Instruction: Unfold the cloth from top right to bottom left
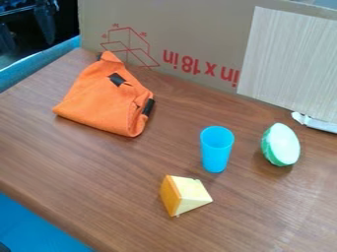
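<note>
Gripper: you cannot tell its state or its position, so your places run from the cloth, in camera-view directions.

Item, orange cloth [99, 106]: folded in a rough triangle on the brown table [85, 162], upper left, peak towards the cardboard [197, 29]; black patches on it.

Item, blue cup [217, 150]: upright, right of and below your cloth.

Item, cheese wedge [187, 196]: yellow, orange-sided, below the cup and slightly left.

Item, green-and-white rounded piece [283, 144]: tilted, just right of the cup.

Item, pale striped panel [289, 61]: against the cardboard, upper right.

Matt cloth [99, 101], smooth plastic cup [216, 152]
</note>
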